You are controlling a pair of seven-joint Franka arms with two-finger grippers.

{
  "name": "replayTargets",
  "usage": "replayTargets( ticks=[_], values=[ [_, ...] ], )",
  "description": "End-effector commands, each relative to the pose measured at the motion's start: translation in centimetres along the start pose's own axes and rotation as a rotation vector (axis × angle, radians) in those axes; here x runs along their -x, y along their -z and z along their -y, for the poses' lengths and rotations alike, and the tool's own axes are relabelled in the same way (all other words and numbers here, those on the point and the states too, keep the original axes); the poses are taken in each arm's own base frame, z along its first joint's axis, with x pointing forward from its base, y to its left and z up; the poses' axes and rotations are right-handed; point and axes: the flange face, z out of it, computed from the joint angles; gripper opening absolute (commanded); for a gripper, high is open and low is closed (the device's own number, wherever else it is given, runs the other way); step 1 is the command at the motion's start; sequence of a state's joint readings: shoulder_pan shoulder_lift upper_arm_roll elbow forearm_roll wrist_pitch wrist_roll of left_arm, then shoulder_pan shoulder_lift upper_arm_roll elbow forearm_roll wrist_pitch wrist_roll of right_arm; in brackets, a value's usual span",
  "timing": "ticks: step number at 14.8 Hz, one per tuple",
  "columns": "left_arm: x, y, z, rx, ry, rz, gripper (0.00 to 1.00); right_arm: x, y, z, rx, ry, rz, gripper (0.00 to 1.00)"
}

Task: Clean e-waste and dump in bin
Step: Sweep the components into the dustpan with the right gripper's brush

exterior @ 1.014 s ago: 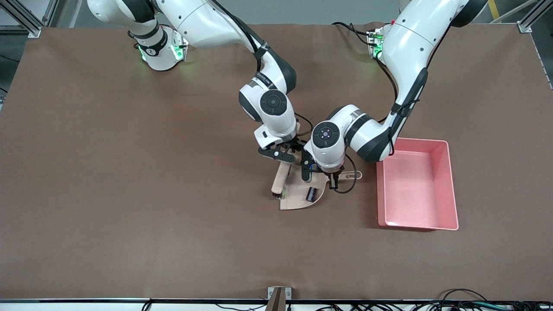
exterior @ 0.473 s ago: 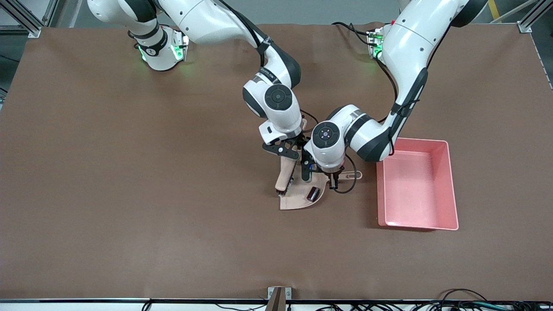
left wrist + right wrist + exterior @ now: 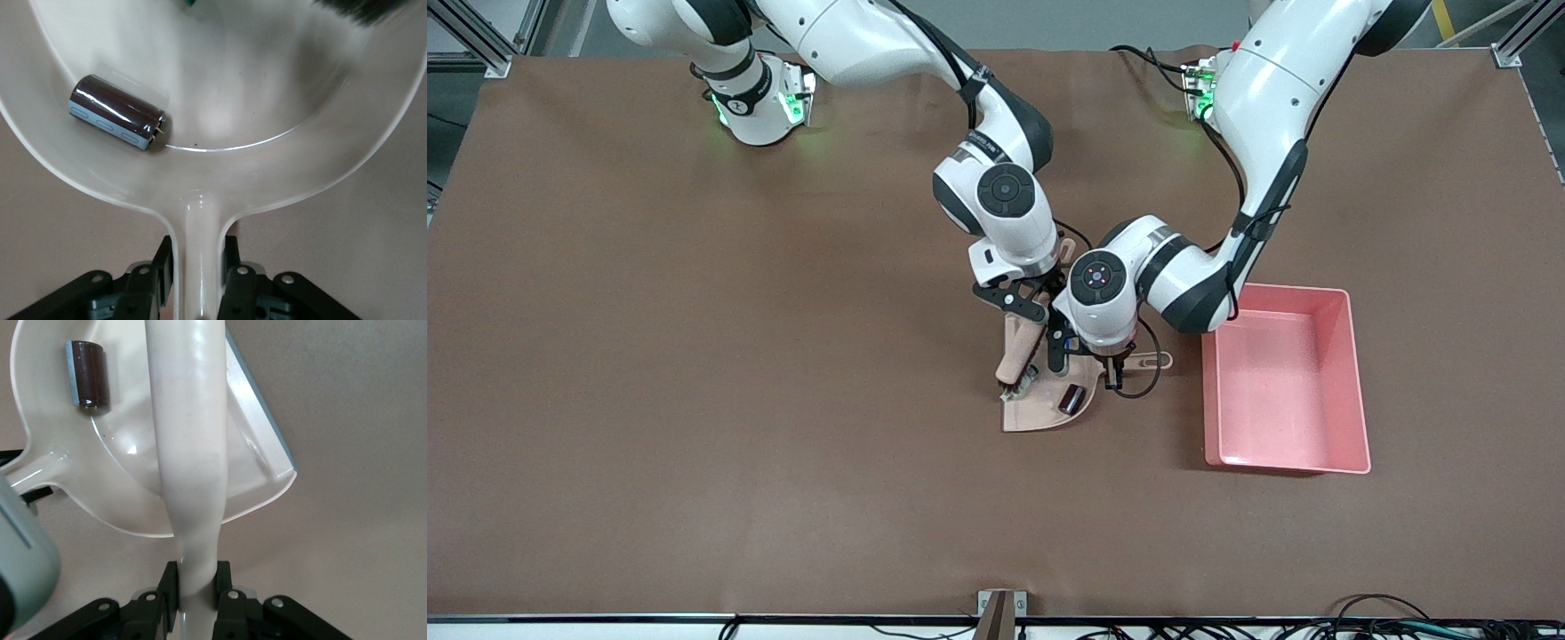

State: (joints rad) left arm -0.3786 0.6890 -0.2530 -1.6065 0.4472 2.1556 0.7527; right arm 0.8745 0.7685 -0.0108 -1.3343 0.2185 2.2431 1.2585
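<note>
The beige dustpan (image 3: pixel 1040 407) lies on the table beside the pink bin (image 3: pixel 1357 373), toward the right arm's end from it. My left gripper (image 3: pixel 1112 369) is shut on the dustpan's handle (image 3: pixel 198 253). The dark brown-black block (image 3: pixel 1071 399) lies inside the pan; it also shows in the left wrist view (image 3: pixel 117 121) and the right wrist view (image 3: pixel 87 372). My right gripper (image 3: pixel 1032 313) is shut on a beige brush's handle (image 3: pixel 190 453), with the bristles (image 3: pixel 360 8) over the pan's mouth. Much of the white-grey component shows at the brush.
The bin holds nothing that I can see. Both wrists crowd close together over the dustpan's handle end. Brown table cover (image 3: pixel 783 444) spreads all around. A small bracket (image 3: pixel 1000 609) sits at the table edge nearest the camera.
My right gripper has swept the brush toward the left arm's end, onto the dustpan's mouth. The dark block has tipped slightly in the pan. The left arm and dustpan stayed put.
</note>
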Motion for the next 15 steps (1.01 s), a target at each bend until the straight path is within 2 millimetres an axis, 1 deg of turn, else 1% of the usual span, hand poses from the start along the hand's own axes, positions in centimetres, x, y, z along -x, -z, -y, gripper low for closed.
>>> replayTargets(
  ticks=[1,3,4,7,8,9,10,11,13,15],
  values=[
    [-0.6,-1.4,-0.5,0.013,-0.018,0.023,0.23,0.2,0.6,0.5,-0.02,-0.039,0.021,0.0],
    [-0.1,-1.7,-0.2,0.015,-0.011,0.024,0.22,0.2,0.6,0.3,-0.014,-0.04,0.023,0.0],
    [0.0,-1.7,-0.2,0.008,-0.015,0.027,0.21,0.9,1.0,0.5,-0.017,-0.028,0.024,0.0],
    [-0.1,-1.5,0.0,-0.004,-0.016,0.018,0.19,3.0,-0.3,-0.7,0.015,0.004,0.026,0.0],
    [-0.1,-1.4,0.0,-0.009,-0.018,0.012,0.19,3.3,-0.2,-1.1,0.015,0.005,0.023,0.0],
    [-0.2,-1.6,-0.2,-0.008,-0.021,0.01,0.19,3.9,0.0,-1.6,0.019,0.015,0.023,0.0],
    [-0.1,-1.7,-0.2,-0.007,-0.02,0.009,0.19,4.8,0.7,-2.2,0.021,0.028,0.024,0.0],
    [-0.1,-1.6,-0.2,-0.009,-0.019,0.009,0.19,5.5,1.9,-3.2,0.013,0.035,0.021,0.0],
    [0.2,-1.4,0.0,-0.01,-0.022,0.007,0.19,7.9,3.7,-5.6,-0.021,0.068,0.013,0.0],
    [0.5,-1.2,0.2,-0.013,-0.019,0.004,0.19,9.2,5.3,-7.3,-0.024,0.084,0.018,0.0]
  ],
)
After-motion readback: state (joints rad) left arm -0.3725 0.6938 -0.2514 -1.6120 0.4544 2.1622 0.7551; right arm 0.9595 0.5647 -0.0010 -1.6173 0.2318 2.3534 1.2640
